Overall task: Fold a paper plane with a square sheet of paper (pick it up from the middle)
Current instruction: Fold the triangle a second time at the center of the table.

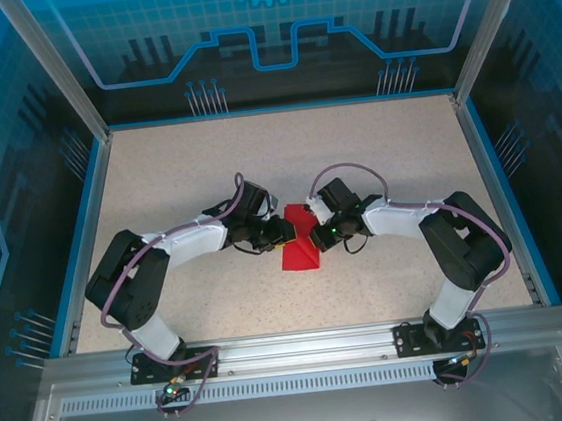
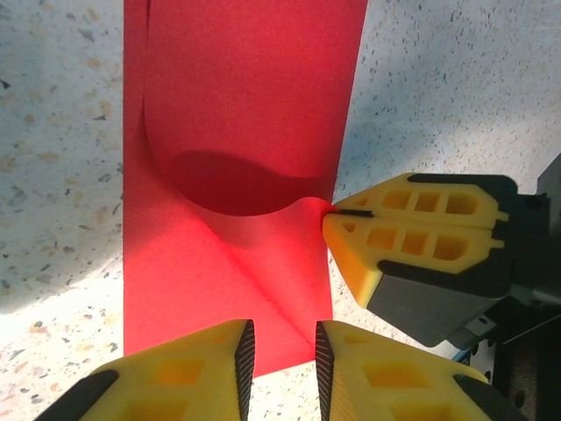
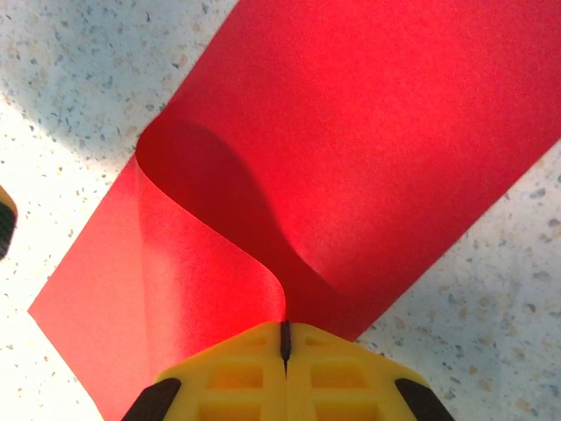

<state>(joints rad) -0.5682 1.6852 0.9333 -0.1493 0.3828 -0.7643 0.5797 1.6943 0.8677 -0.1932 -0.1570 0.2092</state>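
The square sheet of paper (image 1: 298, 255) is bright red and lies mid-table between both arms. In the right wrist view my right gripper (image 3: 285, 331) is shut on one edge of the sheet (image 3: 394, 132), and the pinched part curls up and over in a soft loop. In the left wrist view the same yellow right gripper (image 2: 332, 210) nips the sheet's (image 2: 245, 105) right edge. My left gripper (image 2: 283, 340) is open, its jaws a narrow gap apart, astride the sheet's near corner, where a diagonal crease ends. From above, left gripper (image 1: 282, 232) and right gripper (image 1: 318, 236) nearly meet.
The speckled beige table (image 1: 256, 163) is ringed by a blue rim (image 1: 83, 241) and clear enclosure walls. An aluminium rail (image 1: 305, 347) carrying the arm bases runs along the near edge. Both arms fold inward toward the centre.
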